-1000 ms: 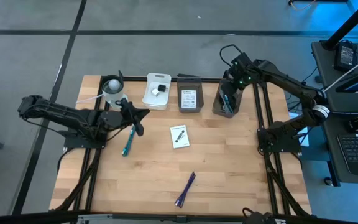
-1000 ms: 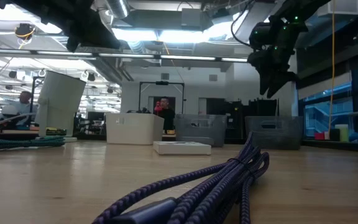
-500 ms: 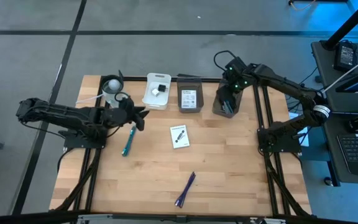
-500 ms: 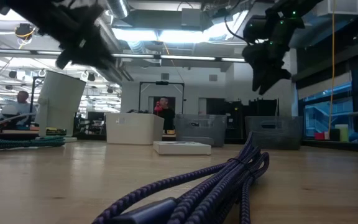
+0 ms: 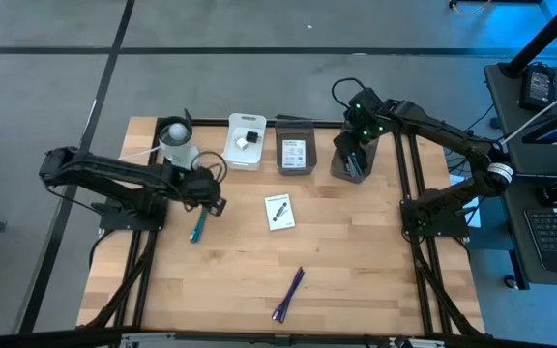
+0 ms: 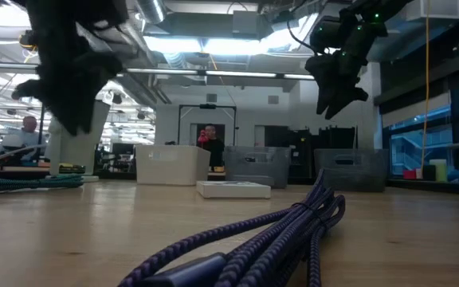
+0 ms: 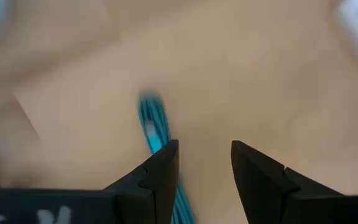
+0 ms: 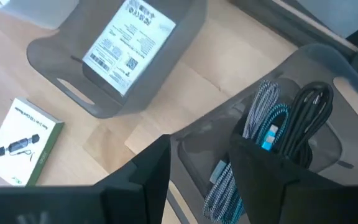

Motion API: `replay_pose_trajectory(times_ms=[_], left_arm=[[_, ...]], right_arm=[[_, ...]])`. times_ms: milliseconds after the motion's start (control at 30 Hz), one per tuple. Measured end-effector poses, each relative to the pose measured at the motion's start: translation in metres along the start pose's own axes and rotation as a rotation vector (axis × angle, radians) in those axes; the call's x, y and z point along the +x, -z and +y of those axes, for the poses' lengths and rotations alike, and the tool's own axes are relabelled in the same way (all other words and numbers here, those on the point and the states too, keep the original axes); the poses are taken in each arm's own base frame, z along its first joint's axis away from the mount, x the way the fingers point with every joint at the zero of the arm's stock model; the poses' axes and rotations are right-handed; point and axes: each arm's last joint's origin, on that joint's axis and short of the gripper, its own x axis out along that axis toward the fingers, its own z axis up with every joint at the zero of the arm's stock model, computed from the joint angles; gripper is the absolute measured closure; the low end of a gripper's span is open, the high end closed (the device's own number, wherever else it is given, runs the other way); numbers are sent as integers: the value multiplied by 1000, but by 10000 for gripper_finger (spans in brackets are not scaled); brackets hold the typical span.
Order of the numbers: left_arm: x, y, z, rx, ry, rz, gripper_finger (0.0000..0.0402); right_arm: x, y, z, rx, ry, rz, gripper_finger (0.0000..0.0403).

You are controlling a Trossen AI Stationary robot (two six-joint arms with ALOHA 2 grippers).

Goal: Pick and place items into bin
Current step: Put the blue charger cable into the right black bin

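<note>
Presumably the left gripper (image 7: 204, 163), jaws apart just beside the teal cable bundle at 9 o'clock, could nudge it aside, while the right gripper (image 8: 199, 155), jaws apart, hovers over the grey bin (image 8: 328, 74).

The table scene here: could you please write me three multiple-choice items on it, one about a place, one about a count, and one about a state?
1. Where does the purple cable bundle lie?
A. Inside a bin
B. On the bare table, on the near side, away from the bins
C. Under the left arm

2. How many bins stand in the row at the table's far edge?
A. Three
B. One
C. Five

3. How is the left hand?
A. Shut on a card
B. Holding a cube
C. Open and empty beside the teal cable bundle

Answers: 1 B, the high view shows the cable bundle alone on the wood; 2 A, a white bin and two grey bins stand there; 3 C, the left wrist view shows bare table between the fingers.
</note>
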Motion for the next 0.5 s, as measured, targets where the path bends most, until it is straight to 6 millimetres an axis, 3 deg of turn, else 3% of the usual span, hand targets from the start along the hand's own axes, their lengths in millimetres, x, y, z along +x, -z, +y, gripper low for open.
replay_pose_trajectory(times_ms=[200,500], left_arm=[[26,11,-7,-172,-125,267,261],[48,27,-18,-132,-217,403,261]], right_arm=[[0,-2,0,0,-6,-25,237],[0,-3,0,-1,-7,-29,237]])
